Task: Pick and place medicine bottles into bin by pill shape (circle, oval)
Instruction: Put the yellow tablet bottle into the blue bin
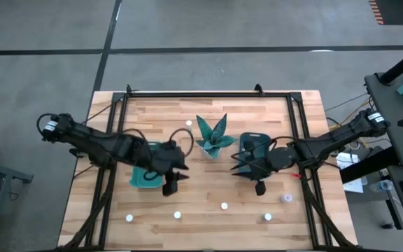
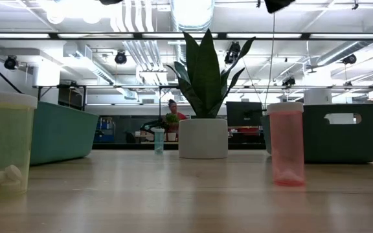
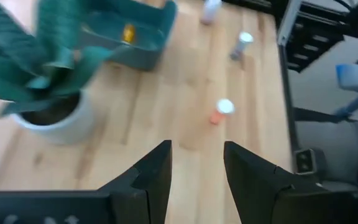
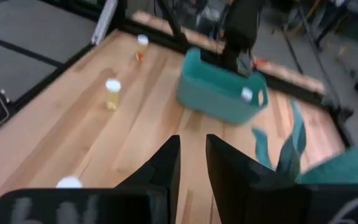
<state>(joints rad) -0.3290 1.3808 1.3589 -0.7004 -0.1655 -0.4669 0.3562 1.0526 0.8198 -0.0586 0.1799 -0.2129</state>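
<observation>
- Left gripper [image 1: 171, 183]: positioned above the table just off the right edge of the left teal bin [image 1: 145, 176]. In the left wrist view its fingers [image 3: 157, 177] stand apart with bare wood visible between them; nothing is held.
- Ahead of the left gripper, per its wrist view: an orange bottle [image 3: 221, 111] with a white cap stands on the wood, near but clear of the fingertips. Farther out stand two more bottles and the right teal bin [image 3: 138, 37], which appears to contain one amber bottle; blur limits certainty.
- Beside the left gripper: the potted plant [image 1: 213, 137], standing between the two bins.
- Right gripper [image 1: 260, 187]: positioned just off the left side of the right teal bin [image 1: 256, 145]. Its fingers [image 4: 166, 163] are slightly apart and empty.
- Ahead of the right gripper, per its wrist view: the left bin with a white cap visible inside, and a yellow bottle [image 4: 112, 93] on the table beyond.
- Remaining bottles: a row of white caps [image 1: 177, 215] lies along the near table edge, well clear of both grippers; one bottle stands behind the plant.
- Step in hand (judgement): between placements, both arms free to reach for the next bottle.
- Next move requires: selecting a bottle, descending with fingers straddling the cap, closing, then routing to the bin matching its pill shape. Pill shape cannot be read here.
</observation>
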